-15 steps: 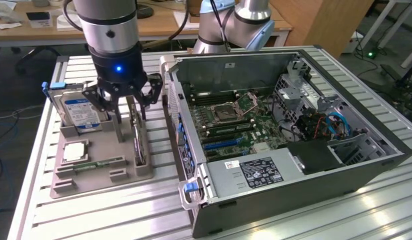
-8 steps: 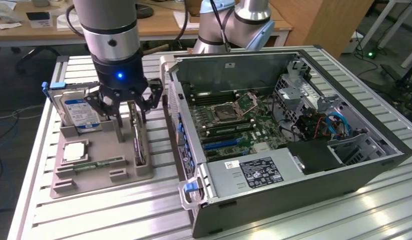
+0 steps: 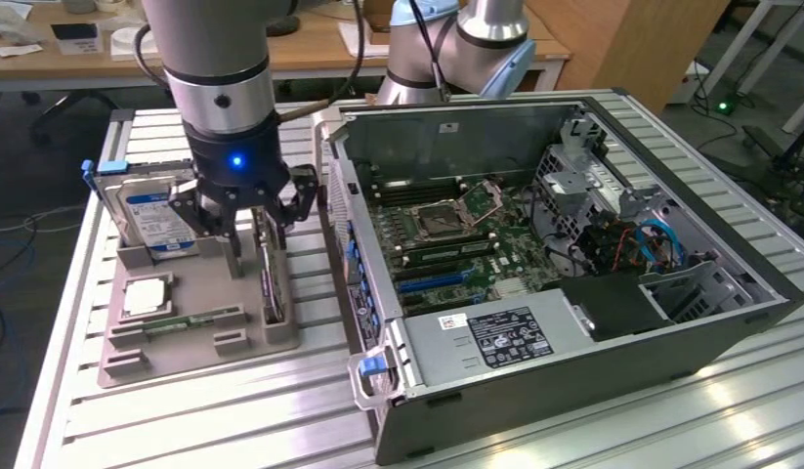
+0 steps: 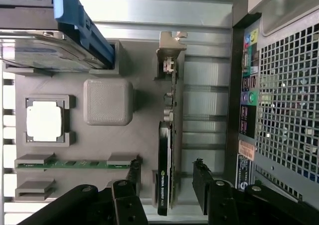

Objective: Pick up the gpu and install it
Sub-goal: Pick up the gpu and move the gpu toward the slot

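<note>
Slatted metal table [image 3: 180, 420] carries everything. The open computer case [image 3: 636, 366] lies on its side on the exterior view's right, motherboard exposed, its rear port panel [image 4: 247, 100] facing the tray. The robot arm [image 3: 219, 59] comes straight down over the exterior view's left side. A grey holder tray [image 3: 193, 363] sits just beside the case, apart from it. In the tray, the hard drive [image 3: 154, 220] with a blue-white label stands on edge in its slot at the far end, a blue clip on it. The gpu [image 3: 272, 283] stands on edge in a tray slot on the side nearest the case, with its metal bracket end away from the gripper in the wrist view [image 4: 166, 155]. The gripper [image 3: 254, 227] hangs right over the gpu with jaws wide open, one finger on each side of the card and a gap showing on both sides [image 4: 167, 169]; probably not touching, though depth is hard to judge. The square processor chip [image 3: 148, 293] lies flat in its pocket. The thin memory strip [image 3: 187, 320] sits in a groove next to it.
</note>
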Motion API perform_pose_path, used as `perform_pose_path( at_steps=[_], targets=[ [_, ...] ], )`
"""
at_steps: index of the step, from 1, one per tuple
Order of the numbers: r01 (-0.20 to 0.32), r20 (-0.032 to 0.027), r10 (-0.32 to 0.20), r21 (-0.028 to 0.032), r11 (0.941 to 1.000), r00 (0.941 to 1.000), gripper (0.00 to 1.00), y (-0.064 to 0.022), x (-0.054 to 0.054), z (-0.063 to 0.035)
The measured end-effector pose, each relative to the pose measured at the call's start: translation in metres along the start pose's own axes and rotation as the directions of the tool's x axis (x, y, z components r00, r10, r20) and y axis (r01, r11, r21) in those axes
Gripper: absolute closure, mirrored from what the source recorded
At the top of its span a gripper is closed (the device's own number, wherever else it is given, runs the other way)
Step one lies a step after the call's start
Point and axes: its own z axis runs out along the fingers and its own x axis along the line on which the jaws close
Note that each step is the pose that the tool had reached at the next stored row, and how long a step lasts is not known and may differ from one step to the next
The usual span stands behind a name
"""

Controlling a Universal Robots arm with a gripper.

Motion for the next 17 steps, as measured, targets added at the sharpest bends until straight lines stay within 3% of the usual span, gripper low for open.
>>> perform_pose_path(
  at_steps=[6,11,17],
  targets=[
    [-0.002,0.0001,0.002,0.0074,1.0,1.0,0.45,0.008,0.0,0.0084],
    [-0.014,0.0017,0.014,0.0145,0.9998,0.9999,0.45,0.0077,0.0,0.0165],
    [-0.033,0.0043,0.033,0.0181,0.9993,0.9994,0.45,0.0073,0.0,0.0241]
  ],
)
